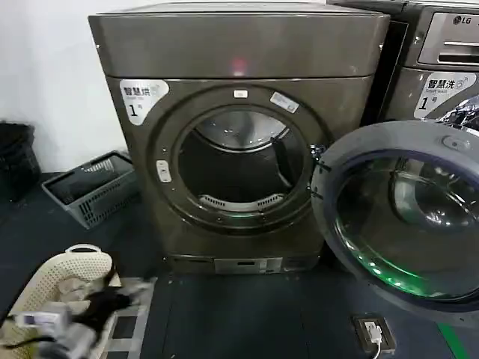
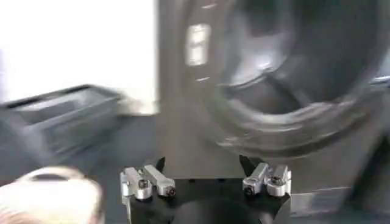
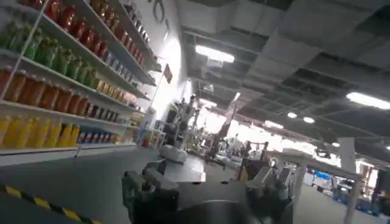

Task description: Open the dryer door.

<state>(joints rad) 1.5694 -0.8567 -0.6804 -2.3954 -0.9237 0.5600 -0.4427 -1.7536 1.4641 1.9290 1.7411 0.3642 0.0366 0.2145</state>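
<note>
The dryer [image 1: 239,52] is a bronze-grey front-loader with a white "1" label and a pink light. Its dryer door [image 1: 404,217], a chrome ring around dark glass, stands swung wide to the right, baring the dark drum opening [image 1: 239,168]. My left gripper [image 1: 52,329] is low at the near left, over a white basket and well clear of the machine. In the left wrist view the left gripper [image 2: 202,165] is open and holds nothing, facing the dryer's front [image 2: 183,122]. My right gripper [image 3: 204,182] is open and holds nothing, pointing away into the room.
A grey plastic basket [image 1: 93,187] lies left of the dryer, and a black bin [image 1: 16,157] stands farther left. A white laundry basket [image 1: 63,277] sits at the near left. The LG machine [image 1: 441,60] stands behind the swung door. A floor socket [image 1: 373,329] lies under it.
</note>
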